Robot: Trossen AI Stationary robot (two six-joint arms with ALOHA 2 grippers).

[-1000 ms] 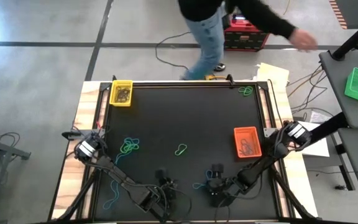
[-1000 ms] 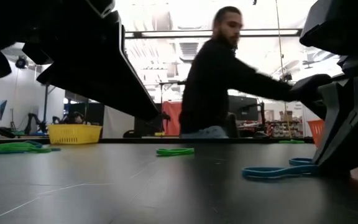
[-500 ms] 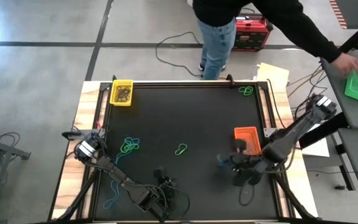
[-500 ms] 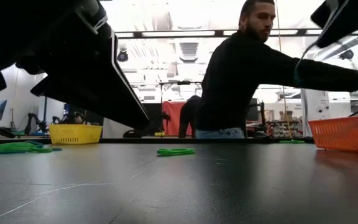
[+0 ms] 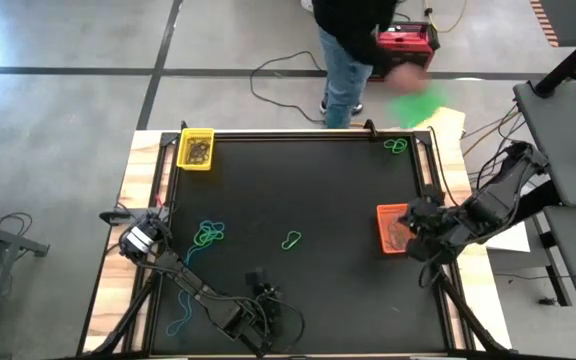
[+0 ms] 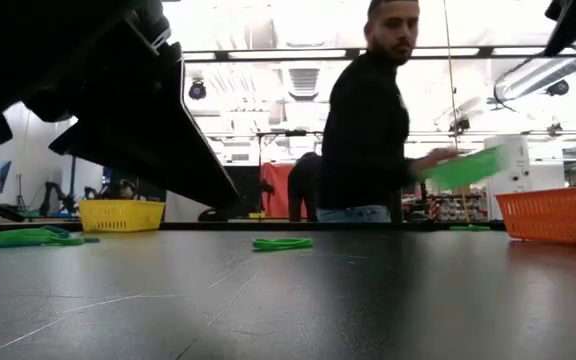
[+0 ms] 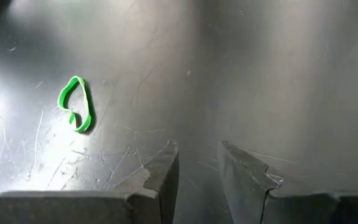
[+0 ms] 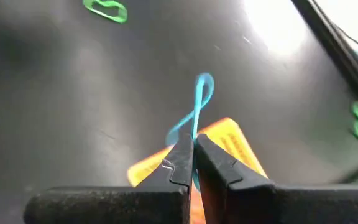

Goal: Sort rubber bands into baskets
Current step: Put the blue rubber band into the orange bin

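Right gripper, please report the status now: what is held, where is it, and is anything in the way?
Right gripper shut on blue rubber band, above orange basket. Left gripper open, empty, waiting low over table. Nothing in the way.

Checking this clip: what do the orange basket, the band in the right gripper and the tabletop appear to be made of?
Orange basket: looks like moulded plastic, its walls an open mesh grid. Blue rubber band, pinched in the shut right gripper above that basket: a thin elastic loop, probably rubber, since it hangs twisted and limp. Tabletop: a dark, hard sheet with a dull sheen, fine scratches and light reflections; exact material unclear.
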